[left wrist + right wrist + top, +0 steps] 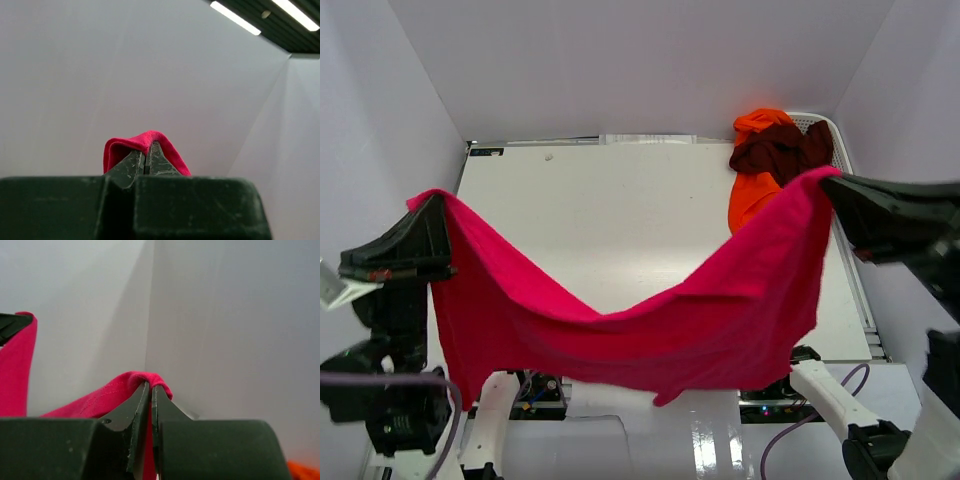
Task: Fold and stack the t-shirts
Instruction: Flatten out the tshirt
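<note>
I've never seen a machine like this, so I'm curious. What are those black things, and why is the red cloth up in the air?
It is a robot with two arms fixed to a white table. The big picture looks down from above. The other two come from small cameras on each wrist, so you see the black fingers up close. The left fingers and the right fingers each pinch one end of the red shirt, so it hangs between them like a hammock. At the far right, an orange shirt and a maroon shirt lie bunched together by a white basket.
</note>
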Available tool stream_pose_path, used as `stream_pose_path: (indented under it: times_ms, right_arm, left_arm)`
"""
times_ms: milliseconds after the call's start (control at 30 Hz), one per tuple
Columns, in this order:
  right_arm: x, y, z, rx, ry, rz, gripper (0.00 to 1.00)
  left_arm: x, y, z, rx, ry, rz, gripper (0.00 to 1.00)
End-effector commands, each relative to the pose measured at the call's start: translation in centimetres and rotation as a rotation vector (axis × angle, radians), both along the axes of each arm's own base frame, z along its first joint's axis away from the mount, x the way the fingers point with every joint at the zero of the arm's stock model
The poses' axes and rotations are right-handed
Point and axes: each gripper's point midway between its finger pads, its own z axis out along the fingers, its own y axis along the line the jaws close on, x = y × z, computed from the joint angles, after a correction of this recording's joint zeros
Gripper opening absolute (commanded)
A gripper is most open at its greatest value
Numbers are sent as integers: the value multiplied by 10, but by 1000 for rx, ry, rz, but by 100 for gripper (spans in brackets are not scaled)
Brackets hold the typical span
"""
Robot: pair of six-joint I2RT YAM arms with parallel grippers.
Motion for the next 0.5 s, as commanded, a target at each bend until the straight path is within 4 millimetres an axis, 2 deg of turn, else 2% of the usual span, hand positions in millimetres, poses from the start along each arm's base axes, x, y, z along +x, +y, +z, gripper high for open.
stream_pose_path:
  times_ms: [0, 33, 67, 133, 167, 200, 233, 267, 300, 333, 367, 400, 433, 467]
  right_arm:
    - [135, 14, -93, -7, 451, -68, 8]
    - [151, 16, -107, -13, 503, -72, 8]
    - [177, 20, -128, -22, 583, -82, 8]
    - [207, 23, -158, -25, 688, -103, 8]
    - [229, 26, -175, -28, 744, -114, 8]
    - [241, 26, -185, -24, 783, -126, 8]
    - [264, 32, -204, -39, 850, -120, 8]
    - [275, 35, -212, -44, 880, -112, 8]
    - [285, 39, -209, -40, 889, -98, 8]
    - [313, 46, -232, -53, 962, -92, 8]
    - [326, 50, -239, -61, 992, -84, 8]
    - [339, 54, -217, -51, 950, -72, 8]
    - [373, 62, -246, -64, 1025, -61, 8]
    - [387, 67, -244, -62, 1023, -49, 8]
  left_arm:
    - [108, 11, -81, -47, 337, 9, 0]
    - [130, 11, -112, -57, 410, 2, 0]
    - [142, 11, -122, -61, 427, -6, 0]
    - [175, 10, -163, -82, 533, -25, 0]
    - [187, 10, -171, -86, 551, -31, 0]
    - [208, 10, -191, -95, 614, -39, 0]
    - [221, 11, -202, -98, 643, -39, 0]
    - [233, 12, -212, -103, 671, -37, 0]
    - [255, 15, -234, -112, 739, -31, 0]
    - [268, 17, -237, -116, 732, -27, 0]
    - [279, 18, -244, -122, 739, -26, 0]
    - [291, 20, -250, -137, 754, -17, 0]
    - [316, 22, -255, -139, 765, -18, 0]
    - [329, 22, -256, -144, 770, -21, 0]
